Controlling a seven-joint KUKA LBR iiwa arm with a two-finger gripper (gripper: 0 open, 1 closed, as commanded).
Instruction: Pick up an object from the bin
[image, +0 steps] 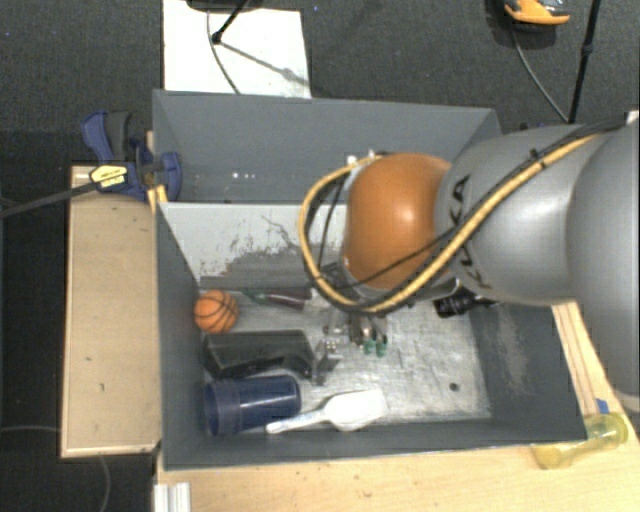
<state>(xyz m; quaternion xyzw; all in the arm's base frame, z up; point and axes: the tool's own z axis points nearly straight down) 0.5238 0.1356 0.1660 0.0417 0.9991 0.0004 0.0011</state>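
**A:** What's down there, biggest first?

**B:** The grey metal bin (520, 370), then the silver arm (540, 230) with its orange wrist cover, reaching in from the right. Its gripper (338, 352) hangs low over the middle of the floor, just at the right end of a black oblong block (255, 350) that lies flat, left of centre.

**A:** Open or closed?

**B:** I cannot tell; the wrist and cables hide too much.

**A:** And around the block?

**B:** A dark blue plastic cup (250, 403) on its side just in front of it, a white plastic spoon (340, 410) beside the cup's mouth, a small orange ball (215, 312) behind the block's left end, and a slim dark stick (280, 296) near the back wall.

**A:** How would the block handle?

**B:** It looks stiff and matte to me, probably not slippery and not fragile. It may be heavier than its neighbours. I'd grip it across its narrow width, near the right end, where the floor beside it is bare.
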